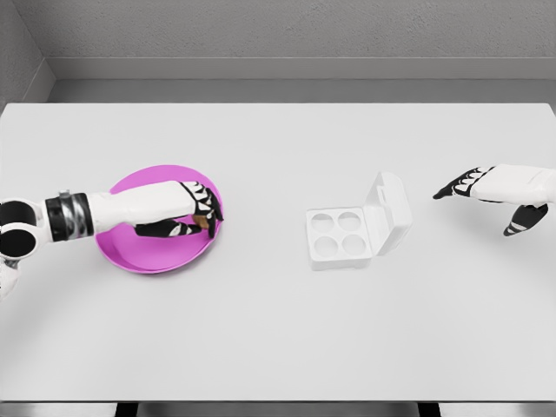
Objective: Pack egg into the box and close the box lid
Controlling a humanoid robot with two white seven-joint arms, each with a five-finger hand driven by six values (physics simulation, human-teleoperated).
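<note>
A magenta plate (143, 252) lies on the left of the white table. My left hand (198, 213) reaches over the plate, fingers curled around a small brown egg (201, 223) near the plate's right rim. A white egg box (339, 236) sits right of centre with four empty round cups, its lid (389, 211) standing open on its right side. My right hand (486, 193) hovers at the far right of the table, well apart from the box, fingers spread and holding nothing.
The table (278, 330) is a wide white surface with a grey wall behind it. Its front edge runs along the bottom of the view.
</note>
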